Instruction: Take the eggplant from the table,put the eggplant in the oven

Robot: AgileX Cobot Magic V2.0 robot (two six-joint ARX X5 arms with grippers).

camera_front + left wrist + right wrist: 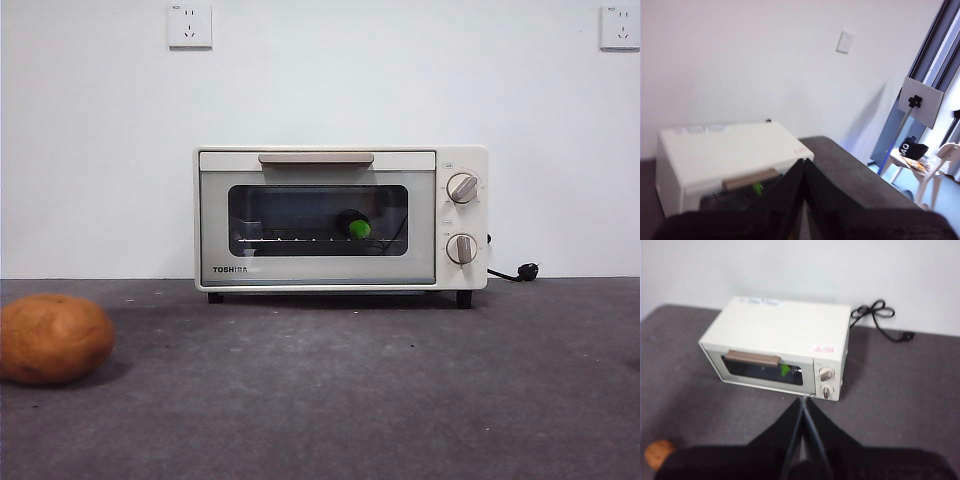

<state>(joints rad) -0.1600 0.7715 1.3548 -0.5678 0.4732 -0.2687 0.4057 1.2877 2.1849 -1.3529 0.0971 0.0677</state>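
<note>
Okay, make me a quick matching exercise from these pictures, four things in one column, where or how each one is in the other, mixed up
1. eggplant
2. potato
3. oven door
4. power cord

a. shut
b. on the table, in front of the oven and off to one side
c. lying behind the oven
d. inside the oven, seen through the glass

Pairs: 1-d, 2-b, 3-a, 4-c

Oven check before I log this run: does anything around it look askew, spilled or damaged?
Nothing stands out. The oven sits square with its door shut, the eggplant inside behind the glass, and the potato lies apart on the table.
</note>
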